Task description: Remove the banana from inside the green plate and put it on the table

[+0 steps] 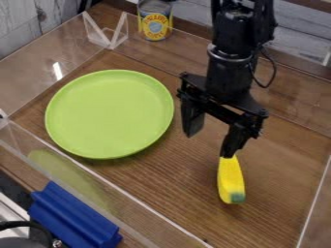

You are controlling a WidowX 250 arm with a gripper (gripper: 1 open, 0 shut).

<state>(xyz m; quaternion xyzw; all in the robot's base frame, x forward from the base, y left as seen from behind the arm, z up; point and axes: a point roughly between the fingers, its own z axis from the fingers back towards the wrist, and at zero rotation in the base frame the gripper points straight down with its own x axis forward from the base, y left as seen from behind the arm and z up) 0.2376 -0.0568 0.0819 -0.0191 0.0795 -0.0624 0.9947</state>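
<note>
The yellow banana (230,180) lies on the brown wood table (142,194), to the right of the green plate (108,112) and well apart from it. Its dark tip points toward the near edge. My black gripper (212,134) hangs pointing down just above and behind the banana, open, with nothing between its fingers. The plate holds nothing.
Clear acrylic walls (26,155) ring the table. A blue block-like object (75,221) sits at the near left corner. A yellow-labelled can (155,21) and a clear stand (106,31) are at the back.
</note>
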